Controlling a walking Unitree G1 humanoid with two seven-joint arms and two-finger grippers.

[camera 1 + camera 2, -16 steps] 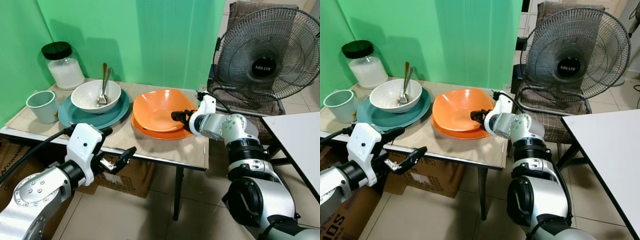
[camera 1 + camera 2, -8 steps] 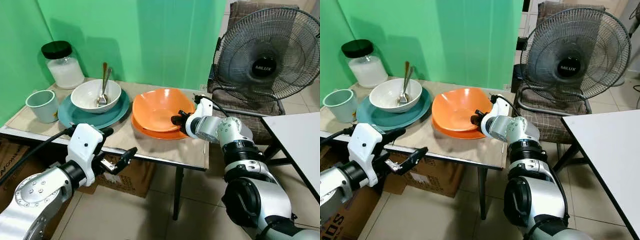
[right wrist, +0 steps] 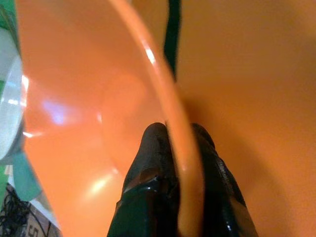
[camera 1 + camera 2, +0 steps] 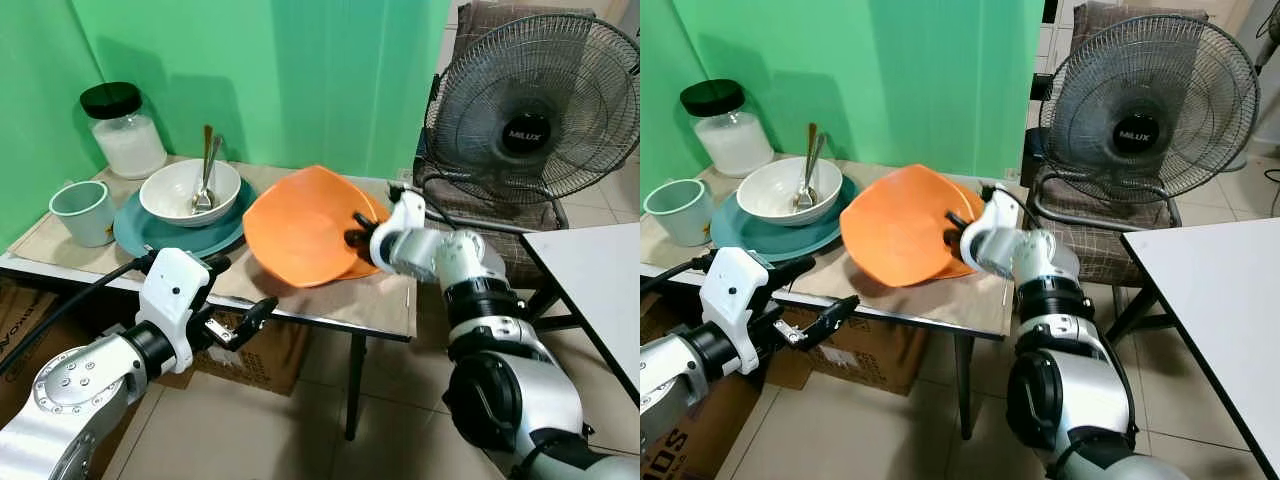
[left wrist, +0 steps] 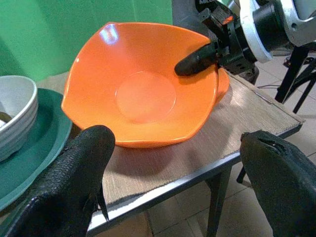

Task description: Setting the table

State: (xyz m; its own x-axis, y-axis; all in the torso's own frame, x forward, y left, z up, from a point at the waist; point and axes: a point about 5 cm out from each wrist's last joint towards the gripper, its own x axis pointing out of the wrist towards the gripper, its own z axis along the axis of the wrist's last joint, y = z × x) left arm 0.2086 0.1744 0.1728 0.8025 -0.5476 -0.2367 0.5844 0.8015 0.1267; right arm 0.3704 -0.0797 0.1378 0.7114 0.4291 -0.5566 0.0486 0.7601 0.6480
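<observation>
Your right hand (image 4: pixel 358 228) is pinching the near right rim of the orange bowl (image 4: pixel 300 228); in the right wrist view one finger (image 3: pixel 148 148) lies on the inside of the rim and the other on the outside. The bowl is tipped up steeply, its opening facing the front edge of the bench (image 4: pixel 330 300) and its right part raised off the surface. Behind its right side you can see the edge of an orange plate (image 4: pixel 372 255) lying flat on the bench, near the right edge.

Your left hand (image 4: pixel 232 322) is spread wide and hangs above and in front of the front edge of the bench, touching nothing. In the left wrist view its two fingers (image 5: pixel 74 182) stand well apart, with the orange bowl between them further off.

At the left half of the bench, note a teal plate (image 4: pixel 150 235) with a white bowl (image 4: pixel 180 195) set on it. Two metal utensils (image 4: pixel 207 170) stand in the white bowl, handles leaning toward the back edge. A pale green cup (image 4: pixel 80 212) stands just beside the teal plate, near the left edge. A glass jar with a black lid (image 4: pixel 122 130) stands at the back left corner, holding white contents.

Off the right edge of the bench, a black fan (image 4: pixel 530 105) rests on a chair (image 4: pixel 480 215). A white table (image 4: pixel 600 290) shows further right.
</observation>
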